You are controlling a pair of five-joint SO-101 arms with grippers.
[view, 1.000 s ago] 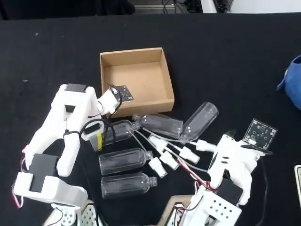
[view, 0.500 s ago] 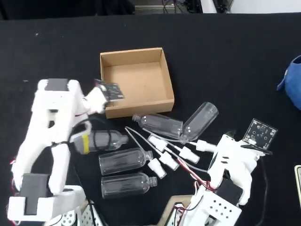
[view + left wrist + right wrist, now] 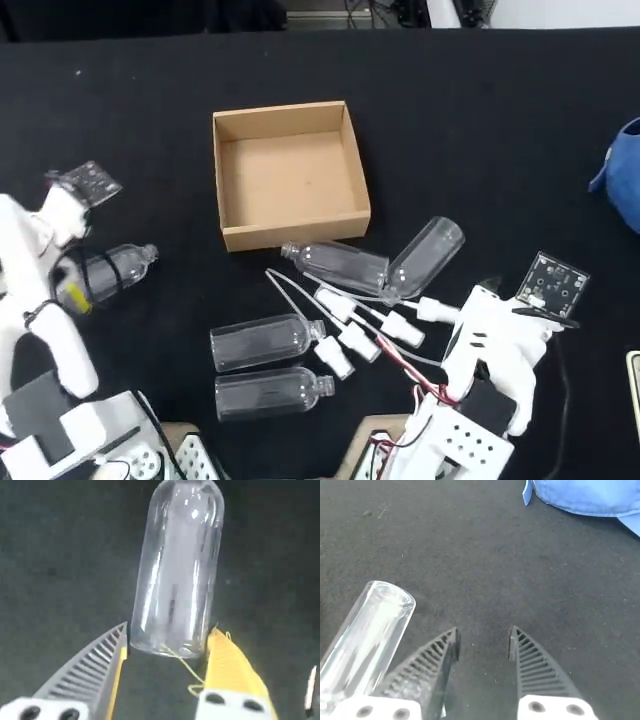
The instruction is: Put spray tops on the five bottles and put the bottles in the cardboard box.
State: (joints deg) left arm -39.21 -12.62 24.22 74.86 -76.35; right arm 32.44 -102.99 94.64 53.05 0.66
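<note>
A black cloth (image 3: 500, 120) is spread over the table, dull and matte. In the right wrist view it is flecked with bits of pale lint. At the far edge the cloth ends in a dark strip of clutter, where a few cables (image 3: 400, 12) lie tangled. Beside them is a white surface (image 3: 565, 10), possibly a wall or a panel. A blue piece of fabric (image 3: 622, 180) rests on the cloth at the table's right edge. The light is soft and even, and shadows are faint.

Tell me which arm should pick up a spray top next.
Right. The right gripper is open and empty near the spray tops; the left gripper is shut on a bottle, farther away.
</note>
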